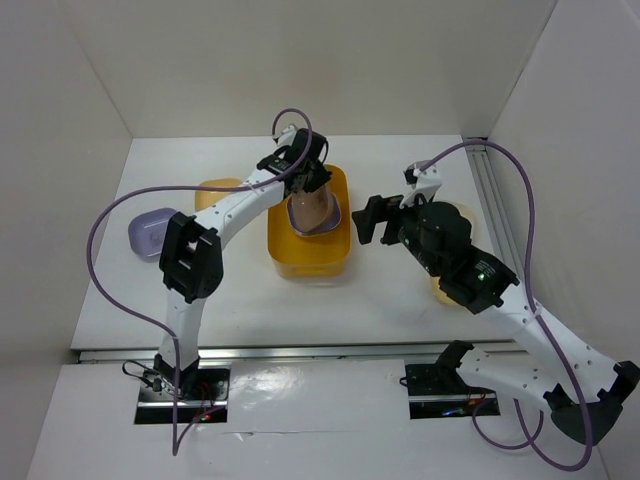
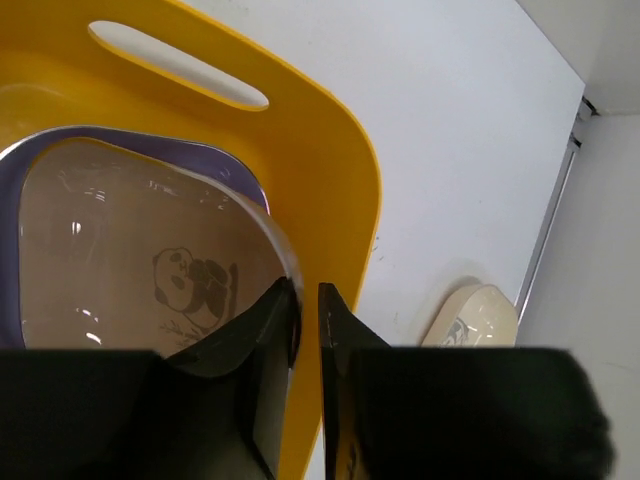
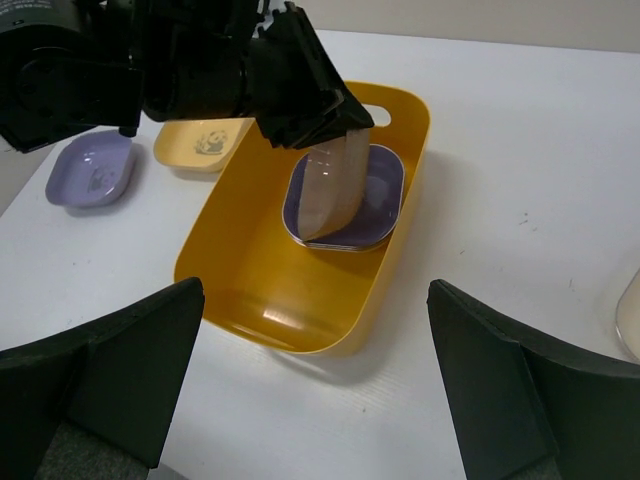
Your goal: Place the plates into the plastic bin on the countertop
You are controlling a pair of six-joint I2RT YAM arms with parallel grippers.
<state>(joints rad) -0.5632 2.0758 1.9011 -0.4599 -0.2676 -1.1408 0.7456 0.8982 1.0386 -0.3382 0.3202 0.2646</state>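
Note:
The orange-yellow plastic bin (image 1: 300,262) stands mid-countertop. My left gripper (image 1: 306,184) is over its far end, just letting go of the rim of a pink plate (image 1: 316,212) with a panda print, steeply tilted inside the bin. In the left wrist view the gripper's fingers stand apart at that plate's rim. A purple plate (image 3: 380,190) lies flat in the bin (image 3: 260,270) beneath it. My right gripper (image 1: 368,220) is open and empty, right of the bin, facing it; it also shows in the right wrist view (image 3: 315,385).
On the white countertop (image 1: 400,300), a purple plate (image 1: 152,233) and a yellow plate (image 1: 215,190) lie left of the bin. A cream plate (image 1: 445,292) lies to the right, mostly hidden under my right arm; it shows in the left wrist view (image 2: 475,315). White walls surround.

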